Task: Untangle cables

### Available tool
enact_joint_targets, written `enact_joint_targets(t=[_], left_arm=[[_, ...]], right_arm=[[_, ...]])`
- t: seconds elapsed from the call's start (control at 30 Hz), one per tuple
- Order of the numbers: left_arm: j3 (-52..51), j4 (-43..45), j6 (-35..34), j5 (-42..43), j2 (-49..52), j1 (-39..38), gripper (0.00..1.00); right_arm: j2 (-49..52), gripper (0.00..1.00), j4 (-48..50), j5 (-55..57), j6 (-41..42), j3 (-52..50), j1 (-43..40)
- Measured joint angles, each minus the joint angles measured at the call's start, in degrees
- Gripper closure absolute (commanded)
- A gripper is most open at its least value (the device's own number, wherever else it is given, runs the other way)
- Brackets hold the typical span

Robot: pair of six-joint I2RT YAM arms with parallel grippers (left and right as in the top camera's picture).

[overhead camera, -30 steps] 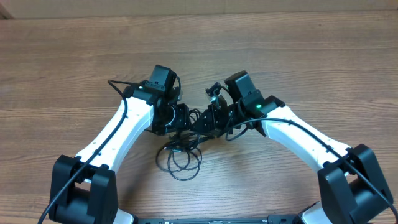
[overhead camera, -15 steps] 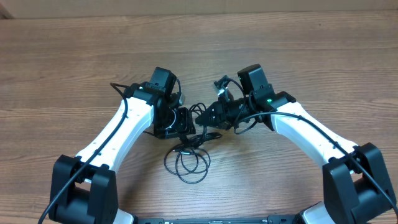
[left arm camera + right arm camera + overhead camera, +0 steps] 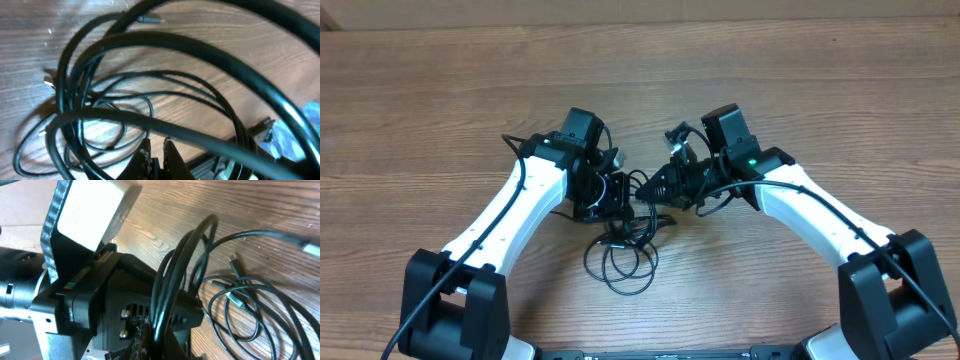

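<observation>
Three thin black cables (image 3: 620, 262) are lying as one tangled coil near the middle of the wooden table (image 3: 420, 100), slightly toward the robot-side edge. The bundle's long axis is running from that edge toward the far edge, with its far end rising to the grippers. The right gripper (image 3: 658, 186) is clamping raised strands. The left gripper (image 3: 157, 152) is clenched just beside it, and I cannot tell whether it is pinching a strand. Pulling apart while loops are crossing risks tightening a knot or dragging the whole coil.
</observation>
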Motion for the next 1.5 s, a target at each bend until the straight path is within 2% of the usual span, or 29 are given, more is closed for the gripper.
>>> enact_joint_targets(t=[0.17, 0.2, 0.23, 0.27, 0.3, 0.33, 0.4, 0.47, 0.5, 0.57, 0.63, 0.8, 0.93, 1.03, 1.07, 1.1, 1.13, 1.17, 1.2, 1.27, 1.3, 1.5], left_arm=[[0.0, 4.28, -1.7, -5.38, 0.0, 0.13, 0.96], [0.0, 5.55, -1.97, -6.12, 0.0, 0.17, 0.91], [0.0, 6.73, -2.21, -6.64, 0.0, 0.17, 0.73], [0.0, 7.96, -2.45, -7.17, 0.0, 0.17, 0.48], [0.0, 9.16, -2.82, -7.56, 0.0, 0.17, 0.39], [0.0, 9.44, -2.91, -7.67, 0.0, 0.17, 0.25], [0.0, 9.88, -3.02, -7.89, 0.0, 0.17, 0.13], [0.0, 9.9, -3.1, -7.72, 0.0, 0.61, 0.12], [0.02, 9.46, -2.8, -6.91, 0.0, 1.07, 0.07], [0.85, 6.84, -1.84, -5.16, 0.0, 2.05, 0.04], [4.09, 1.84, -1.16, -3.74, 0.11, 3.52, 0.0], [13.68, -8.22, 0.48, -3.17, 0.2, 8.13, 0.0], [16.55, -12.76, 1.38, -6.14, 0.17, 11.13, 0.0], [15.41, -14.21, 1.51, -9.77, 0.17, 11.15, 0.0], [14.29, -13.6, 1.53, -10.36, 0.15, 10.86, 0.0], [12.72, -12.44, 1.53, -10.86, 0.13, 10.45, 0.0], [10.91, -11.39, 1.53, -11.32, 0.15, 9.94, 0.0], [9.03, -10.14, 1.53, -11.58, 0.17, 9.38, 0.04], [6.25, -7.76, 1.53, -11.96, 0.15, 8.52, 0.09], [1.84, -4.42, 1.05, -12.22, 0.22, 7.43, 0.18], [0.13, -3.21, 0.55, -12.35, 0.24, 6.99, 0.19], [-6.45, 2.56, -3.06, -11.58, 0.26, 6.84, 0.16]], right_arm=[[0.0, 0.96, 0.17, -4.15, -0.04, 0.0, -0.02], [0.0, 0.96, 0.24, -5.53, -0.02, 0.0, -0.02], [0.0, 0.96, 0.42, -6.99, -0.11, 0.0, -0.02], [0.0, 0.96, 0.79, -8.39, -0.15, 0.0, -0.02], [0.0, 0.96, 1.51, -10.43, -0.15, 0.0, -0.02], [0.02, 0.96, 2.03, -11.39, -0.15, 0.0, -0.02], [0.0, 0.96, 2.64, -14.51, -0.15, 0.0, -0.07], [0.0, 0.96, 2.82, -15.87, -0.15, 0.0, -0.11], [0.0, 0.94, 2.89, -16.63, -0.15, 0.0, -0.11], [0.0, 0.87, 3.02, -17.4, -0.13, 0.0, -0.13], [0.0, 0.82, 4.0, -18.1, -0.22, 0.0, -0.13], [0.0, 0.53, 4.2, -14.51, -0.22, 0.02, -0.33], [0.0, 0.41, 2.64, -6.93, 0.94, 0.02, -1.31], [0.0, 0.41, 2.38, -2.36, 2.16, 0.02, -1.68], [0.0, 0.43, 2.4, -1.7, 2.4, 0.02, -1.68], [0.0, 0.51, 2.29, -1.16, 2.51, 0.02, -1.66], [0.0, 0.66, 2.21, -0.66, 2.69, 0.02, -1.6], [0.0, 0.87, 2.25, -0.33, 2.71, 0.02, -1.57], [-0.02, 0.96, 2.25, -0.07, 2.99, 0.02, -1.57], [0.0, 0.96, 1.86, 0.13, 3.1, 0.02, -1.51], [0.0, 0.96, 1.7, 0.13, 3.17, 0.02, -1.51], [-0.02, 0.96, 2.12, -2.38, 3.08, 0.02, -1.51]])
